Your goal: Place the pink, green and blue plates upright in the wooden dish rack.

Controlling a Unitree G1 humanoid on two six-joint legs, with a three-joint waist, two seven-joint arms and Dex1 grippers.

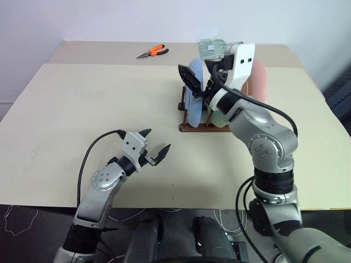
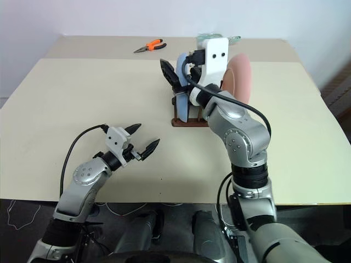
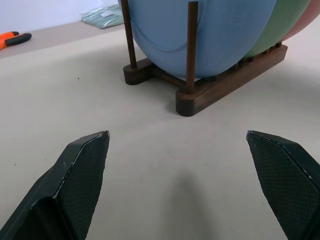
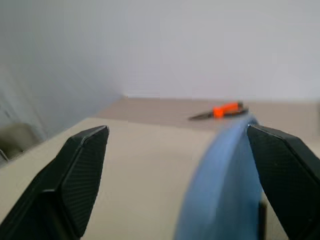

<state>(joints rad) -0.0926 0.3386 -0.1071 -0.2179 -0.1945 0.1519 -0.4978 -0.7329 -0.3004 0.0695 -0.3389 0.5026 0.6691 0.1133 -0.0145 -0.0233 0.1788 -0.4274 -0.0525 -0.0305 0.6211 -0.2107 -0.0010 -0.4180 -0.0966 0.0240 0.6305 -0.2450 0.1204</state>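
In the left eye view, the wooden dish rack [image 1: 193, 125] sits right of centre on the beige table [image 1: 82, 104], holding the blue plate [image 1: 193, 101] upright at its near-left end, with the green plate [image 1: 218, 118] just behind it and the pink plate [image 1: 258, 82] upright at the far right, largely hidden by the right arm. The right gripper [image 1: 202, 82] hovers at the top of the blue plate with its fingers spread wide and clamped on nothing. The left gripper [image 1: 155, 147] hangs low over the table at lower left of centre, fingers apart and empty, well apart from the rack. Orange-handled pliers [image 1: 153, 52] lie at the upper middle of the frame, and a clear plastic bag [image 1: 211, 46] lies behind the rack. The right eye view shows the same layout, with the pink plate [image 2: 238, 76] more exposed at the right of the arm. In the left wrist view, the two black fingertips [image 3: 80, 170] stand wide apart at the bottom, and the rack with the blue, green and pink plates fills the upper right. In the right wrist view, the fingers [image 4: 82, 165] are wide apart, the blue plate's rim [image 4: 220, 185] rises at lower right, touching neither, and the pliers show in the distance.
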